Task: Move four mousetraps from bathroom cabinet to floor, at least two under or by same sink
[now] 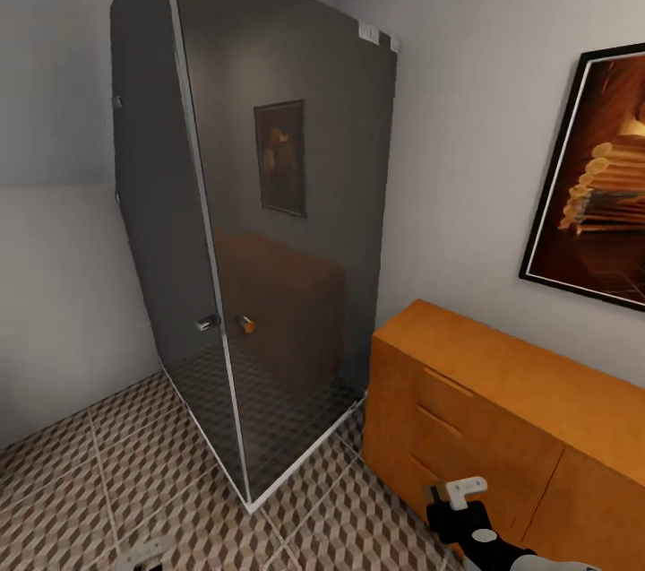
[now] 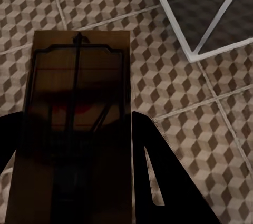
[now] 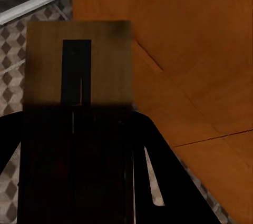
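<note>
With a mousetrap clamped in the left pincer and a second mousetrap clamped in the right pincer, the step in hand appears to be carriage to the sink, which is out of sight from here. Each pincer is closed down to the width of its board, one dark finger pressing each long edge.

Procedure, as judged from this position:
1. Keep both arms low and close to the trunk while the base turns; the glass shower enclosure stands just beside the cabinet, and the right arm hangs near the cabinet's front.
2. Hold both boards level; a tilt risks slippage along the smooth wooden edges.
3. Release only near the bathroom floor, under or directly beside the sink.

Description of the parts: each trap is a flat rectangular brown wooden board. The left one carries a thin dark wire frame with a central bar and a faint red mark beneath it. The right one shows a dark rectangular metal plate along its middle. The left trap hangs above the cube-patterned tiles; the right trap hangs in front of the orange-brown cabinet face.
</note>
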